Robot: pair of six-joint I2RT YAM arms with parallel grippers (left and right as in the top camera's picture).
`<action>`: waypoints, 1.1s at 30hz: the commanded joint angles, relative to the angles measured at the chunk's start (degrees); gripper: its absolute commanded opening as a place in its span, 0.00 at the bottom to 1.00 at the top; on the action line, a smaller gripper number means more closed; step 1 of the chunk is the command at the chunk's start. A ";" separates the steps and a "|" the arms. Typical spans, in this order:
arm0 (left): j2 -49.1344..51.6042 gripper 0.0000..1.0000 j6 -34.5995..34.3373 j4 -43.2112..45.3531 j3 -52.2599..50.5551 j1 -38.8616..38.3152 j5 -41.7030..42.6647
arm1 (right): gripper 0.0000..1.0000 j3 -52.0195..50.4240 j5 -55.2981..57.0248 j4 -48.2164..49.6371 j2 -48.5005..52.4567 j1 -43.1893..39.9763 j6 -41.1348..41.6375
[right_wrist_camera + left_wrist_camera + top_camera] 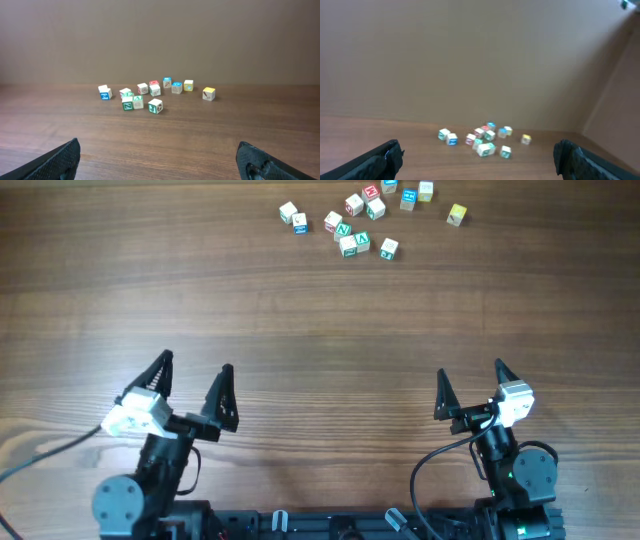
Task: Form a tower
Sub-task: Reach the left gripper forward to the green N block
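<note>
Several small letter cubes (360, 220) lie scattered near the table's far edge, also seen in the left wrist view (485, 137) and the right wrist view (155, 92). Two whitish cubes with green markings (354, 245) sit side by side on the wood (132, 103). A yellow cube (457, 215) lies furthest right. No tower is in view: every cube I see rests on the table. My left gripper (196, 365) and right gripper (470, 370) stand open and empty at the near side, far from the cubes. Both wrist views show their gripper open too: left (477, 150), right (159, 144).
The brown wooden table (320, 330) stretches between the grippers and the cubes. A plain wall (160, 40) rises just behind the cubes. Both arm bases and their cables (430, 470) sit at the table's near edge.
</note>
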 commanded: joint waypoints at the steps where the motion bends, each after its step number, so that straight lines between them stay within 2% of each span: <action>1: 8.15 1.00 -1.73 -2.78 8.98 0.52 4.76 | 1.00 -0.07 -0.50 0.22 -0.15 -0.24 -0.79; 8: 27.52 1.00 -1.62 -18.34 32.46 0.52 14.19 | 1.00 -0.07 -0.52 0.20 -0.15 -0.24 -0.76; 14: 44.89 1.00 -1.01 -25.38 48.46 0.46 15.21 | 1.00 -0.07 -0.50 0.22 -0.15 -0.24 -0.76; 20: 61.05 1.00 0.48 -26.12 60.24 -3.93 15.10 | 1.00 -0.07 -0.50 0.20 -0.15 -0.24 -0.79; 24: 70.42 1.00 2.29 -26.12 65.90 -9.11 8.85 | 1.00 -0.07 -0.50 0.20 -0.15 -0.24 -0.76; 28: 79.62 1.00 8.00 -20.79 67.47 -14.03 2.97 | 1.00 -0.07 -0.50 0.20 -0.15 -0.24 -0.79; 33: 86.18 1.00 9.51 -15.80 67.45 -16.98 1.01 | 1.00 -0.07 -0.50 0.20 -0.15 -0.24 -0.76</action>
